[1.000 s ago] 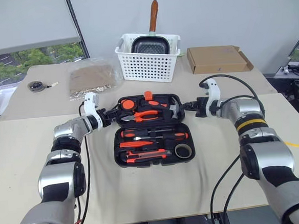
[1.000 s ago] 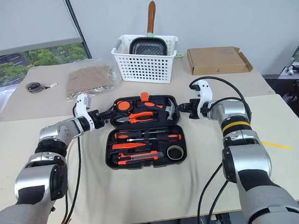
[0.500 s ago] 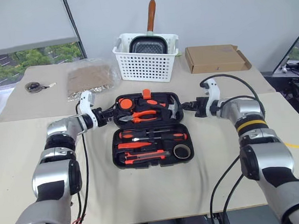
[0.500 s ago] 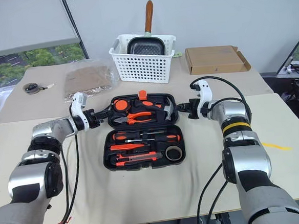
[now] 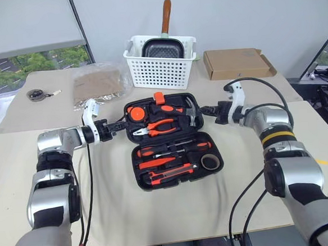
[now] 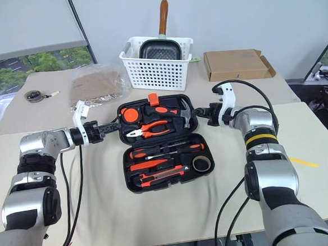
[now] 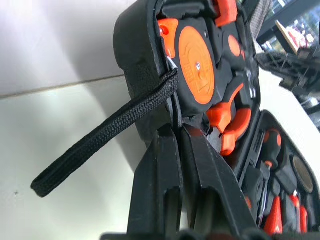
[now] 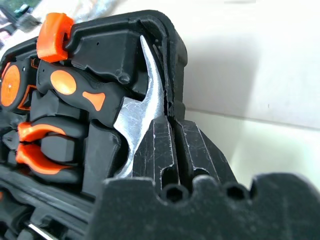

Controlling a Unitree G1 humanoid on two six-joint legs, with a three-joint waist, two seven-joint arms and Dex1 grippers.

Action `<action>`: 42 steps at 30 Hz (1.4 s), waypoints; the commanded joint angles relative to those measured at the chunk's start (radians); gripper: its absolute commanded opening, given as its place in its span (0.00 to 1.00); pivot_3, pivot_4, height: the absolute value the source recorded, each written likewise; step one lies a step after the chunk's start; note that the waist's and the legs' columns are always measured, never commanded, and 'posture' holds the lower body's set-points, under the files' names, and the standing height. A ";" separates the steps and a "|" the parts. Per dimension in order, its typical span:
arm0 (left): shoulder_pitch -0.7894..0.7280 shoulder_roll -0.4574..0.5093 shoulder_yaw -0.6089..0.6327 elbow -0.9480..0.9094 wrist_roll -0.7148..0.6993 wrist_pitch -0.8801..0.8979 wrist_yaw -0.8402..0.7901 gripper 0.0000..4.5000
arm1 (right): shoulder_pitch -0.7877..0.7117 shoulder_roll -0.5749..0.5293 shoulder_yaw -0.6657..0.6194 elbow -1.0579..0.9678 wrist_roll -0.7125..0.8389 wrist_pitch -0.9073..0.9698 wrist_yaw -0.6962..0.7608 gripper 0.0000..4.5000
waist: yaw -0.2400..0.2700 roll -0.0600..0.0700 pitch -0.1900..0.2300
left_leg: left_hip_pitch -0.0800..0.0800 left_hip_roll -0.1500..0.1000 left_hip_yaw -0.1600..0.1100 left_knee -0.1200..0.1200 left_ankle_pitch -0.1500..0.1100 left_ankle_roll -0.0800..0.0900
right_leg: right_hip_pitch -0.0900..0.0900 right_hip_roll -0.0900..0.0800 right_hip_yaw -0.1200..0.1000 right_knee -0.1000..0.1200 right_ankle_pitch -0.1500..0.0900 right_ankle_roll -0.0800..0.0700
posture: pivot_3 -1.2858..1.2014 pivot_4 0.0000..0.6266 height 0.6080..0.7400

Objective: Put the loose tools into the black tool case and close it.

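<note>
The black tool case point(image 5: 173, 138) lies open at the table's middle. Its far half point(image 6: 155, 114) is tilted up off the table. My left gripper point(image 6: 114, 125) is shut on that half's left rim, seen close in the left wrist view point(image 7: 176, 134). At the right rim, beside the hammer head point(image 8: 137, 117), my right gripper point(image 6: 201, 111) is shut as well. Orange-and-black tools sit in the slots. Pliers point(image 5: 157, 126) and a round tape measure point(image 7: 196, 65) are in the raised half. Screwdrivers point(image 5: 171, 149) and a utility knife point(image 5: 168, 174) lie in the flat half.
A white perforated basket point(image 5: 161, 72) holding a pan stands behind the case. A flat cardboard box point(image 5: 239, 64) is at the back right. A plastic bag point(image 5: 98, 82) and a small round object point(image 5: 37, 94) lie at the back left. A black strap point(image 7: 100, 135) hangs beside my left fingers.
The far half of the case has risen off the table, held by both grippers. The whole case has swung, its near half now further right. My left arm has drawn back to the left.
</note>
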 commanded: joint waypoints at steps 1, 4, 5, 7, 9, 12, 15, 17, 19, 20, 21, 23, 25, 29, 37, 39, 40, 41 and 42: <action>0.023 -0.022 0.007 -0.125 -0.017 -0.169 -0.013 0.00 | 0.002 0.009 -0.032 -0.139 0.070 -0.058 0.074 0.00 | 0.000 0.000 0.000 | 0.000 0.000 0.000 0.000 0.000 0.000 | 0.000 0.000 0.000 0.000 0.000 0.000 | 0.52 0.24 0.70; 0.066 -0.032 0.004 -0.154 0.006 -0.296 0.012 0.00 | 0.043 0.016 -0.044 -0.196 0.077 -0.094 0.089 0.00 | 0.000 0.000 0.000 | 0.000 0.000 0.000 0.000 0.000 0.000 | 0.000 0.000 0.000 0.000 0.000 0.000 | 0.52 0.24 0.70; 0.078 -0.037 0.007 -0.157 0.013 -0.344 0.023 0.00 | 0.061 0.019 -0.048 -0.221 0.084 -0.108 0.100 0.00 | 0.000 0.000 0.000 | 0.000 0.000 0.001 0.000 0.000 0.000 | 0.000 0.000 0.000 0.000 0.000 0.000 | 0.52 0.24 0.70; 0.105 -0.042 0.002 -0.158 0.038 -0.467 0.032 0.00 | 0.109 0.021 -0.039 -0.275 0.084 -0.171 0.136 0.00 | 0.000 0.000 0.000 | 0.001 0.001 0.001 0.000 0.000 0.000 | 0.000 0.000 0.000 0.000 0.001 -0.001 | 0.52 0.24 0.70; 0.133 -0.043 -0.004 -0.154 0.060 -0.588 0.031 0.00 | 0.160 0.023 -0.023 -0.331 0.077 -0.233 0.155 0.00 | 0.001 0.000 0.000 | 0.001 0.001 0.001 0.000 0.000 0.000 | 0.000 0.000 0.000 0.001 0.001 -0.001 | 0.52 0.24 0.70; 0.182 -0.041 -0.018 -0.133 0.110 -0.796 0.044 0.00 | 0.252 0.014 0.024 -0.396 0.013 -0.394 0.161 0.00 | 0.002 0.000 0.000 | 0.001 0.001 0.001 0.000 0.000 -0.001 | 0.000 0.000 0.000 0.001 0.001 -0.002 | 0.52 0.24 0.70; 0.234 -0.041 -0.045 -0.087 0.178 -1.037 0.061 0.00 | 0.326 -0.006 0.072 -0.385 -0.083 -0.637 0.149 0.00 | 0.001 0.000 0.000 | 0.003 0.001 0.002 0.000 0.000 -0.001 | 0.000 0.000 0.000 0.001 0.001 -0.002 | 0.52 0.24 0.70; 0.253 -0.050 -0.043 -0.057 0.204 -1.143 0.104 0.00 | 0.351 -0.011 0.081 -0.354 -0.125 -0.790 0.119 0.00 | 0.003 0.000 0.000 | 0.006 0.001 0.002 0.000 0.000 -0.001 | 0.002 -0.001 0.000 -0.001 0.001 -0.002 | 0.52 0.24 0.70; 0.277 -0.047 -0.046 -0.029 0.237 -1.258 0.147 0.00 | 0.372 -0.021 0.086 -0.330 -0.163 -0.928 0.083 0.00 | 0.004 0.000 0.000 | 0.010 0.002 0.003 0.000 0.000 -0.001 | 0.005 -0.001 0.000 -0.002 0.001 -0.002 | 0.52 0.24 0.70; 0.285 -0.042 -0.049 -0.012 0.255 -1.304 0.166 0.00 | 0.378 -0.027 0.087 -0.316 -0.184 -0.998 0.061 0.00 | 0.004 0.000 0.000 | 0.010 0.002 0.003 0.000 0.000 -0.001 | 0.005 -0.001 0.000 -0.002 0.001 -0.002 | 0.52 0.24 0.70; 0.293 -0.035 -0.049 0.012 0.280 -1.344 0.203 0.08 | 0.388 -0.039 0.095 -0.302 -0.211 -1.071 0.045 0.00 | 0.005 0.000 0.000 | 0.011 0.002 0.003 0.000 0.000 -0.001 | 0.005 -0.001 0.001 -0.001 0.001 -0.002 | 0.52 0.24 0.70; 0.312 -0.020 -0.052 0.057 0.316 -1.410 0.254 0.21 | 0.409 -0.067 0.113 -0.266 -0.267 -1.233 0.014 0.00 | 0.007 0.000 0.000 | 0.013 0.002 0.003 0.000 -0.002 0.002 | 0.005 -0.002 0.001 0.000 0.001 -0.002 | 0.52 0.24 0.70; 0.331 -0.009 -0.057 0.078 0.332 -1.468 0.272 0.36 | 0.428 -0.082 0.119 -0.252 -0.286 -1.317 -0.016 0.00 | 0.008 0.000 0.000 | 0.013 0.003 0.003 0.000 -0.003 0.005 | 0.005 -0.002 0.001 0.001 0.001 -0.001 | 0.52 0.24 0.70; 0.379 0.002 -0.063 0.085 0.342 -1.550 0.307 0.67 | 0.445 -0.118 0.128 -0.217 -0.309 -1.449 -0.058 0.00 | 0.013 -0.001 0.000 | 0.014 0.003 0.004 0.000 -0.004 0.005 | 0.005 -0.002 0.001 0.001 0.001 -0.001 | 0.52 0.24 0.70; 0.492 0.080 -0.060 0.081 0.416 -1.742 0.414 0.99 | 0.523 -0.204 0.150 -0.182 -0.420 -1.742 -0.181 0.00 | 0.017 -0.001 0.000 | 0.015 0.003 0.004 0.000 -0.005 0.007 | 0.005 -0.003 0.002 0.001 0.001 -0.002 | 0.52 0.24 0.70; 0.524 0.115 -0.057 0.088 0.448 -1.774 0.445 0.99 | 0.562 -0.237 0.153 -0.168 -0.472 -1.809 -0.211 0.00 | 0.019 -0.001 0.000 | 0.014 0.003 0.005 0.000 -0.006 0.008 | 0.005 -0.004 0.002 0.000 0.001 -0.002 | 0.52 0.24 0.70; 0.548 0.140 -0.052 0.103 0.453 -1.786 0.451 1.00 | 0.592 -0.260 0.153 -0.149 -0.496 -1.841 -0.225 0.16 | 0.019 -0.001 0.000 | 0.015 0.003 0.005 0.000 -0.006 0.008 | 0.006 -0.004 0.002 0.000 0.001 -0.002 | 0.52 0.24 0.70; 0.566 0.158 -0.049 0.112 0.454 -1.794 0.458 1.00 | 0.613 -0.278 0.154 -0.134 -0.514 -1.864 -0.241 0.20 | 0.020 -0.001 0.000 | 0.014 0.003 0.005 0.000 -0.007 0.007 | 0.005 -0.005 0.002 -0.001 0.000 -0.001 | 0.52 0.24 0.70; 0.589 0.170 -0.042 0.123 0.402 -1.759 0.422 1.00 | 0.653 -0.294 0.165 -0.123 -0.456 -1.792 -0.203 0.28 | 0.020 -0.001 0.000 | 0.015 0.003 0.005 0.000 -0.009 0.005 | 0.006 -0.005 0.002 0.000 0.000 -0.001 | 0.52 0.24 0.70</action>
